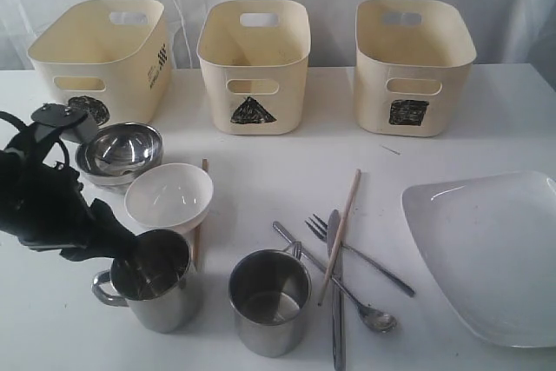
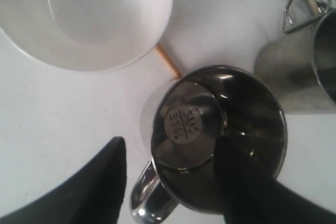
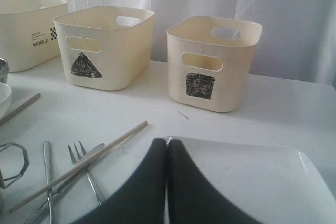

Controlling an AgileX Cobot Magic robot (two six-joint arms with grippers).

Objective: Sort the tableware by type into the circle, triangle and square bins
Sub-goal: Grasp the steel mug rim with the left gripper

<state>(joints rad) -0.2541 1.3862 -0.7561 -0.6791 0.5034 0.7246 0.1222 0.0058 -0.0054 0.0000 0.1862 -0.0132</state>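
Over the white squarish plate [image 3: 252, 177] the right tool [image 3: 167, 177] hangs pinched together; front left on the tabletop [image 1: 261, 171], the left tool [image 2: 169, 148] hangs half open astride the left steel mug [image 2: 247, 108], likely rigid, light, slick, best pinched at its thin rim

The circle bin [image 1: 104, 45], triangle bin [image 1: 254, 54] and square bin [image 1: 415, 54], 3 alike cream tubs, stand in a row at the back. On the left sit the steel bowl [image 1: 120, 149] and white bowl [image 1: 169, 195], close together, with the left mug [image 1: 156, 293] and right mug [image 1: 269, 306] upright in front and 1 chopstick [image 1: 198, 241] partly hidden by the white bowl. The other chopstick [image 1: 340, 236] slants across the crossed fork [image 1: 378, 271], knife [image 1: 337, 327] and spoon [image 1: 380, 321], and the white plate [image 1: 495, 249] lies flat on the right.
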